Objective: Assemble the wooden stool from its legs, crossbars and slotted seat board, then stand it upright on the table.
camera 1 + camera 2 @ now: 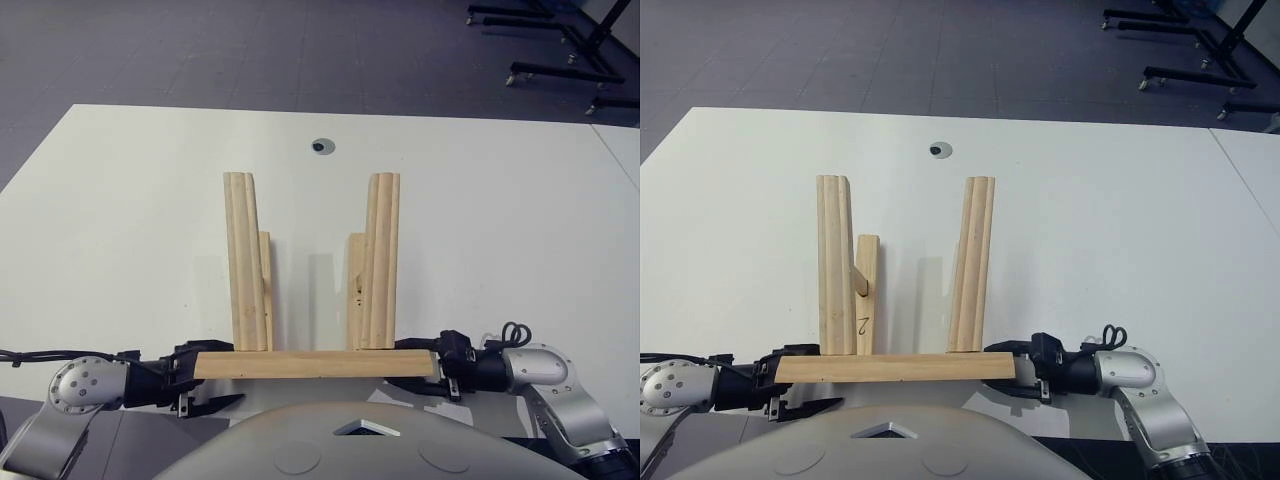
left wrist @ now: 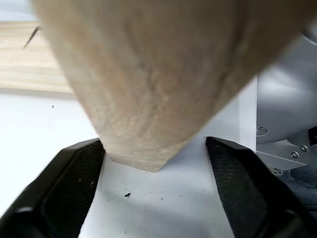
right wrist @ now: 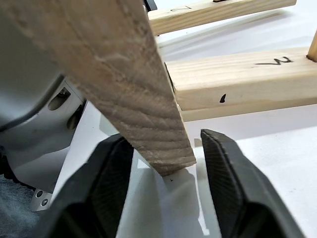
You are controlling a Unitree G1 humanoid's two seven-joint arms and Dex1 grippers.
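The wooden stool lies on its side on the white table [image 1: 120,220]. Its seat board [image 1: 315,365] stands on edge near the front edge. The left legs [image 1: 245,260] and right legs [image 1: 382,260] point away from me, with short crossbars [image 1: 266,290] between them. My left gripper [image 1: 200,378] is at the board's left end, open, and its fingers [image 2: 64,193] stand either side of the board's corner [image 2: 148,74] with gaps. My right gripper [image 1: 440,368] is at the right end, open, its fingers [image 3: 228,183] straddling the board end [image 3: 124,74].
A small round hole [image 1: 322,146] sits in the table beyond the legs. Dark metal frames on wheels [image 1: 560,40] stand on the floor at the back right. A second white table's edge [image 1: 625,150] shows at the right.
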